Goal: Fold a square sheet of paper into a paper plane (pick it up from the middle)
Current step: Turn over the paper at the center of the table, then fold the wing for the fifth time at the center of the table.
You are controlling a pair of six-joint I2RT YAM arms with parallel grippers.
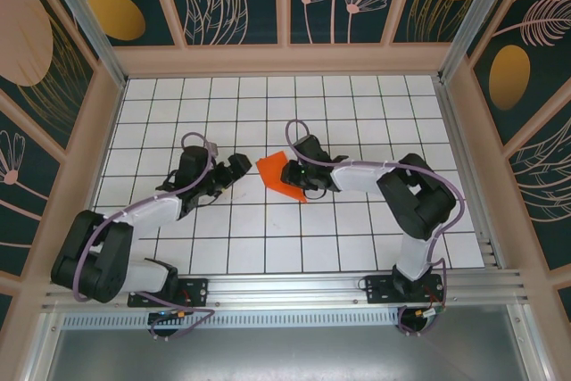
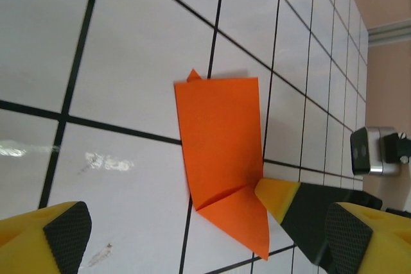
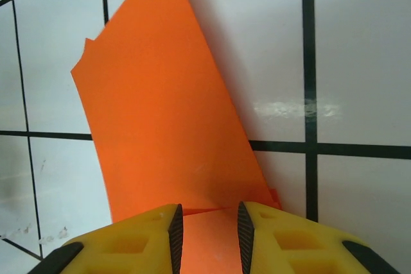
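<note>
Mid-fold, I judge: the paper [image 1: 278, 176] lies flat on the table [image 1: 357, 247], one corner turned in (far from finished). My right claw [image 3: 209, 226] sits narrow on its edge, pinching nothing; my left claw [image 2: 205, 242] hangs wide nearby. Next: crease without sliding it

The near end of the thin bright orange folded sheet of paper [image 3: 167, 126] hides under the right gripper [image 3: 209, 215], whose yellow fingers [image 3: 289, 235] are cut off by the picture's bottom edge. Its jaws do not pinch the paper. From above, the gripper covers the sheet's right side too.
</note>
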